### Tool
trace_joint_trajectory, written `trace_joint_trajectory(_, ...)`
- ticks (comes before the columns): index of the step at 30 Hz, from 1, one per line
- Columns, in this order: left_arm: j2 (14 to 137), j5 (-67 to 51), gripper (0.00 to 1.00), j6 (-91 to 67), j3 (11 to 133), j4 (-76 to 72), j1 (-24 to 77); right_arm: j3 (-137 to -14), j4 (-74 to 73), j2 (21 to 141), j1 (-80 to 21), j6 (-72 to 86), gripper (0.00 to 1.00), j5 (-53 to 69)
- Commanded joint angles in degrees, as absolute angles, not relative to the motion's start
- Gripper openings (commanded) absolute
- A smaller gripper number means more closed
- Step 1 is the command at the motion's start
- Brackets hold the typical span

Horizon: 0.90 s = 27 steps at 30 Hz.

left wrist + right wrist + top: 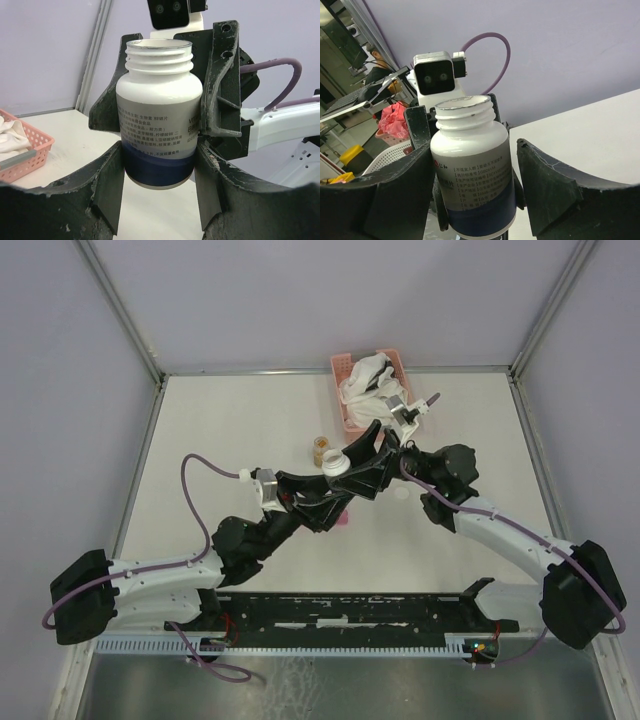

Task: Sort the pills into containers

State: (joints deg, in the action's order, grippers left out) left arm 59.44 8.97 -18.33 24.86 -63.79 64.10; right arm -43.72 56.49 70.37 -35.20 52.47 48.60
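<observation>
1. The pill bottle point(159, 125) is white plastic with a printed label and a dark blue band at its foot. Its cap is off, so the threaded neck is open. It stands upright and seems to be lifted off the tabletop point(230, 410), near the middle, between the two arms.
2. It looks stiff and light, and the glossy label is probably slippery. No pills show through the wall or the mouth, so how full it is cannot be told. With the mouth open, any tilt could spill the contents all at once.
3. The best hold is the straight labelled wall. The rounded shoulder and the threads give a poorer seat.
4. The left jaws are clenched on the lower body, pressing on both sides at the label and the blue band.
5. The right jaws stand to either side of the upper body. In their own wrist view one side lies against the bottle and the other stands apart, so they are released and not gripping.
6. A small pink patch point(343, 521) on the tabletop under the left arm is likely the pill box. It is mostly hidden, and its compartments cannot be made out.
7. A small amber bottle point(321, 447) stands just beside the white one. A pink basket point(337, 390) holding white cloths point(365, 380) sits at the far edge.
</observation>
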Motion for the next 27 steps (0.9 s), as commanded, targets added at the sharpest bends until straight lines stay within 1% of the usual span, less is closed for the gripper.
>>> trace_joint_trajectory(1,59.24,9.15,0.03,-20.61,25.57,-69.02,64.6,-45.42,58.38,70.6,-36.03,52.02,0.72,50.0)
trace_joint_trajectory(6,58.97,9.31,0.03,-20.74,25.47,-68.5,64.6,-45.6,57.52,70.08,-36.23,50.8,0.68,50.28)
trace_joint_trajectory(14,59.49,9.43,0.03,-21.74,25.13,-68.31,64.61,-45.8,55.99,68.66,-36.26,48.64,0.7,49.18)
trace_joint_trajectory(27,59.33,9.98,0.03,-22.08,24.75,-67.23,64.6,-46.3,56.42,68.46,-36.29,48.63,0.66,49.5)
